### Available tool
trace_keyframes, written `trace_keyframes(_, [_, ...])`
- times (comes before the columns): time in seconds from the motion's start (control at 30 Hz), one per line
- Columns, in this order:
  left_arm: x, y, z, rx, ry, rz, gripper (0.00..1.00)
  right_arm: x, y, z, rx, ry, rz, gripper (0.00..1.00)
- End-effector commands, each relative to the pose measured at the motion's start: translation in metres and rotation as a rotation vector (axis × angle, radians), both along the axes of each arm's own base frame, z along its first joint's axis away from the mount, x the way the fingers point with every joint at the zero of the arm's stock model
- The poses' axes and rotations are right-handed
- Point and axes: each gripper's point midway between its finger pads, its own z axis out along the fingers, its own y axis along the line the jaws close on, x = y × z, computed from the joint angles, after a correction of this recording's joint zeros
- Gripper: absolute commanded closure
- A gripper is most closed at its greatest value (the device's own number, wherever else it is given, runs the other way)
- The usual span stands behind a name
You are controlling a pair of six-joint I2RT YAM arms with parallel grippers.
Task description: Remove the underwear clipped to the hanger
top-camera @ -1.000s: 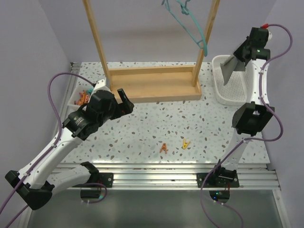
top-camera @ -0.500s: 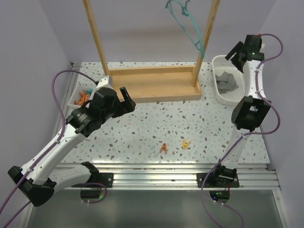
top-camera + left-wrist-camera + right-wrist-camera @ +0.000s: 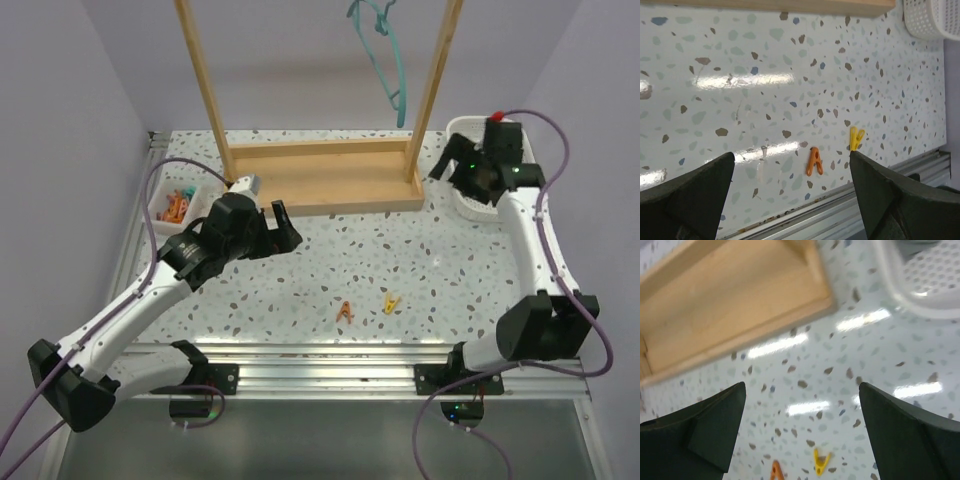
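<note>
My left gripper (image 3: pixel 791 160), right gripper (image 3: pixel 804 407) both spread wide, empty. Underwear (image 3: pixel 915 244) in basket (image 3: pixel 920 296), hanger (image 3: pixel 399 100) bare. Risk: my pullback snags basket rim, spills it.

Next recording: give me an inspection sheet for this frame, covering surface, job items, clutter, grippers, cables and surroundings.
Surface: speckled table, no spills seen.
Job's things: hanger hangs within the wooden frame, no cloth on its visible part; a blurred grey patch, likely the underwear, lies in the basket.
Clutter: orange clip and yellow clip loose on the table, apart; side tray holding more clips.
Grippers: left gripper open, empty, above the table; right gripper open, empty, near the basket.
Cables: purple cables loop along both arms, no snag seen.
Surroundings: plain walls.
</note>
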Motion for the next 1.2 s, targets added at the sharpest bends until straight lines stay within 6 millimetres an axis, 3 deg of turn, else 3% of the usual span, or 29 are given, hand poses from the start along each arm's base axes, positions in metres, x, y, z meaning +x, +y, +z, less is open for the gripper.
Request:
trace_keyframes(0.0, [-0.013,-0.053,-0.024,-0.052,0.053,-0.282,0.0,-0.06,0.087,-0.025,-0.04,0.083,0.319,0.01])
trace_keyframes(0.1, [-0.031,-0.085,-0.059,0.045,0.117,-0.4,0.0,-0.101,0.089,-0.028,-0.061,0.095,0.348,0.01])
trace_keyframes(0.13, [-0.042,-0.096,-0.067,0.075,0.132,-0.441,0.0,-0.116,0.083,-0.042,-0.077,0.134,0.341,0.01])
trace_keyframes(0.2, [-0.05,-0.107,-0.093,0.137,0.189,-0.431,0.0,-0.138,0.068,-0.04,-0.12,0.126,0.297,0.01])
trace_keyframes(0.3, [-0.046,-0.11,-0.118,0.21,0.215,-0.365,0.01,-0.158,0.064,-0.033,-0.114,0.12,0.288,0.01])
trace_keyframes(0.43, [-0.051,-0.128,-0.136,0.288,0.232,-0.329,0.12,-0.178,0.062,-0.022,-0.095,0.092,0.275,0.01])
trace_keyframes(0.7, [-0.05,-0.166,-0.173,0.486,0.242,-0.3,0.17,-0.188,0.058,-0.032,-0.104,0.112,0.275,0.01])
trace_keyframes(0.9, [-0.051,-0.159,-0.189,0.562,0.264,-0.232,0.24,-0.19,0.059,-0.034,-0.103,0.116,0.279,0.02])
trace_keyframes(1.17, [-0.061,-0.156,-0.213,0.602,0.317,-0.236,0.44,-0.187,0.063,-0.035,-0.105,0.123,0.296,0.02])
